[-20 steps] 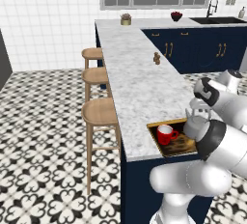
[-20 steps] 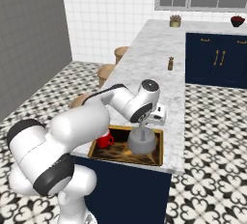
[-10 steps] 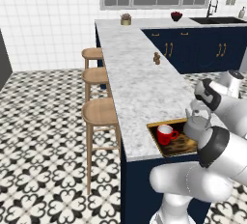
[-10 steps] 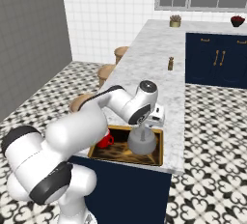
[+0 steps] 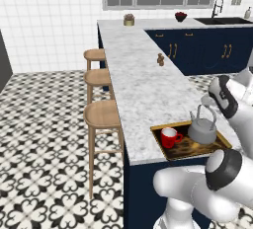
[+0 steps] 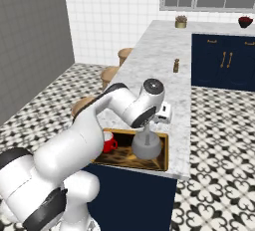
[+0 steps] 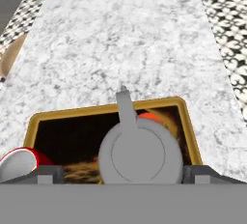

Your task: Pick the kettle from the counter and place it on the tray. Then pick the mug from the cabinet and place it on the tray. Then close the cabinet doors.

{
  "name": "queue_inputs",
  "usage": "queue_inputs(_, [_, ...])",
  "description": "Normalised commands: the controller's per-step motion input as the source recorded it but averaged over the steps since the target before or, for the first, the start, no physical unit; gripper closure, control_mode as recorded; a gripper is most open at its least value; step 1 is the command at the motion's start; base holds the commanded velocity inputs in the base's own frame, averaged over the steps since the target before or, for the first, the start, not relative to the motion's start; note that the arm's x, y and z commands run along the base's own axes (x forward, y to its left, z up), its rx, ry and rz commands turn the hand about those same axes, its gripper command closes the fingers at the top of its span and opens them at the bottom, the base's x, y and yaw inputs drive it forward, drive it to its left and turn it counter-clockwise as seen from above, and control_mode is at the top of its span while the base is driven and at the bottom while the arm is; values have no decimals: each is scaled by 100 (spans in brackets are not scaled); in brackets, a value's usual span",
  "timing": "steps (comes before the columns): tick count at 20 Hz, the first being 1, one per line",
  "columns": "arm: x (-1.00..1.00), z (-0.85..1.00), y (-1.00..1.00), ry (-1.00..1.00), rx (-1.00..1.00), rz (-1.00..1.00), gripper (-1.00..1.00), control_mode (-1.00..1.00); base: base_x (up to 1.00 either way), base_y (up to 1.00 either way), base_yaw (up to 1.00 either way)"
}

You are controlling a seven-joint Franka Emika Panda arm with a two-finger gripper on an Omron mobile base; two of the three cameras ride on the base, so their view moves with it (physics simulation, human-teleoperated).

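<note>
Sitting on the tray (image 5: 221, 140) at the near end of the counter (image 5: 143, 70) is one kettle (image 5: 202, 131), small, squat and grey, with a rounded metal body, a thin arched handle rising over its lid and a short spout. From the hand view, the kettle (image 7: 140, 154) looks like a pale grey disc with the spout pointing away across the marbled stone. One bright red mug (image 5: 169, 137) with a white inside stands on the same tray, just beside the kettle, on the side nearer the stools. The tray is a flat rectangle with a golden-brown rim and a dark brown patterned surface; there is one of it.

The gripper (image 7: 123, 172) hangs just above the kettle with its two dark finger tips (image 7: 48, 172) spread wide, one on each side of the kettle body, pinching nothing.

Three round wooden stools (image 5: 102, 114) stand in a row along the counter's outer side. One small brown shaker (image 5: 160, 59) stands midway down the counter. At the far end are one small potted plant (image 5: 129, 19) and one dark red bowl (image 5: 181, 16).
</note>
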Motion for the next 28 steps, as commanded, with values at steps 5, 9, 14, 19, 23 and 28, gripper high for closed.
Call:
queue_inputs(5, [-68,19,17,-44,0,0,-100,-100,0,0,0])
queue_inputs(9, [-63,17,18,-12,-2,0,-100,-100,0,0,0])
queue_inputs(14, [-56,27,30,0,-14,-6,-100,-100,0,0,0])
queue_inputs(19, [-50,2,33,0,-5,-8,-100,-100,0,0,0])
queue_inputs(23, [-29,1,30,0,0,-3,-100,-100,0,0,0])
queue_inputs(28, [-9,11,16,0,0,-3,-100,-100,0,0,0])
